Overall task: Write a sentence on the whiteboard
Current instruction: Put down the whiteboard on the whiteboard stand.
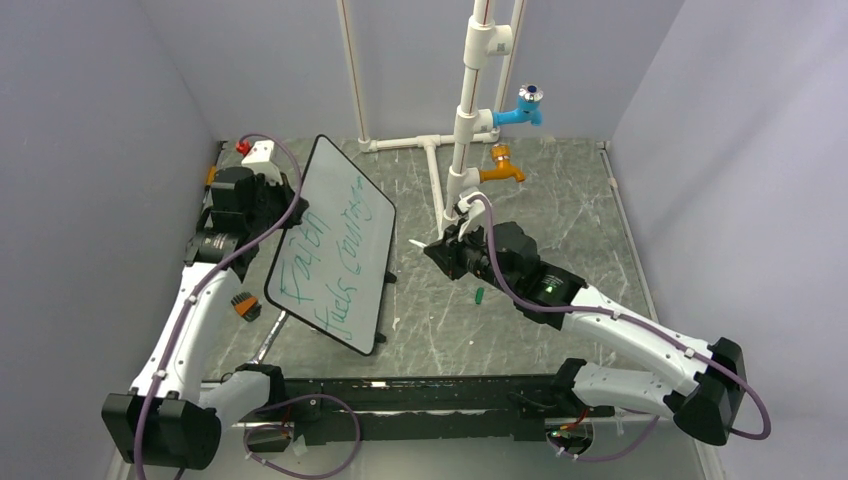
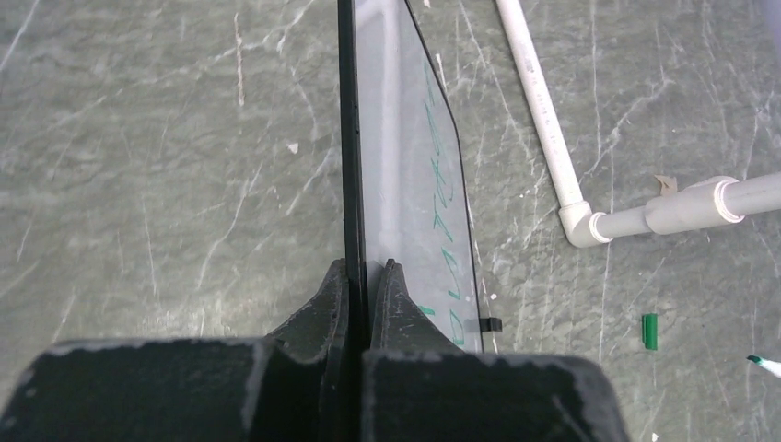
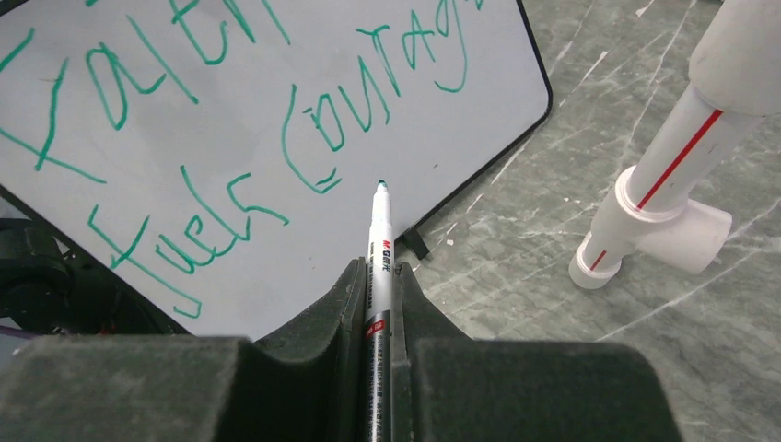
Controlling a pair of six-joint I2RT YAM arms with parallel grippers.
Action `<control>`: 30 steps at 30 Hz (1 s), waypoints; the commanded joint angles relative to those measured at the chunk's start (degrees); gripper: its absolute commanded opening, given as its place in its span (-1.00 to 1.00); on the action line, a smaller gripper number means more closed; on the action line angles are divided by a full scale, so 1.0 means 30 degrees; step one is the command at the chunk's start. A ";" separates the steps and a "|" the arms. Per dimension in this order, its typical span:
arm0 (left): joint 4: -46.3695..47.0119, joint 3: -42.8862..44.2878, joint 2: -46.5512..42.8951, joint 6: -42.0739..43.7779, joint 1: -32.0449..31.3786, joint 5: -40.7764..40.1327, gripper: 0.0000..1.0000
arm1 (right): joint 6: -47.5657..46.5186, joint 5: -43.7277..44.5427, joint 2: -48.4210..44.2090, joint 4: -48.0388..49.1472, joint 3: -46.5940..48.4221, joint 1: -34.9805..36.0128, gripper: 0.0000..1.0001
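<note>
Green-lettered whiteboard (image 1: pixel 335 240) looks light, stiff, slick; left gripper (image 2: pixel 366 267) pinches its rim (image 2: pixel 347 138), the sensible hold; right gripper (image 3: pixel 378 269) clamps the marker (image 3: pixel 380 216).

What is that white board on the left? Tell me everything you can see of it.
The whiteboard is a flat white rectangle with rounded corners, a thin black rim and small black feet along one edge. It looks smooth and slightly glossy. Green handwriting in two lines reads "Faith fuels courage". The board stands steeply tilted over the grey table, its face toward the right arm. The left gripper is clamped on its edge. The marker in the right gripper points at it, tip apart.
</note>
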 commanded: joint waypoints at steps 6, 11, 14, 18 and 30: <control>-1.0936 -0.0401 -0.1044 0.2117 -0.1020 -0.1935 -1.00 | 0.0123 -0.0286 0.0645 0.1074 0.0105 0.0079 -1.00; -1.1781 -0.0220 -0.1739 0.1956 -0.1218 -0.2047 -1.00 | 0.0254 -0.0578 0.1010 0.1190 0.0044 0.0073 -1.00; -1.1589 -0.0353 -0.2065 0.2010 -0.1231 -0.1851 -0.95 | 0.0371 -0.0708 0.1135 0.1191 0.0018 0.0089 -1.00; -1.1679 -0.0266 -0.1777 0.2002 -0.1215 -0.1923 -0.63 | 0.0447 -0.0745 0.1155 0.1191 0.0002 0.0091 -1.00; -1.1060 -0.0390 -0.1302 0.2139 -0.1229 -0.1886 -0.24 | 0.0221 -0.0508 0.1090 0.1019 -0.0042 0.0094 -1.00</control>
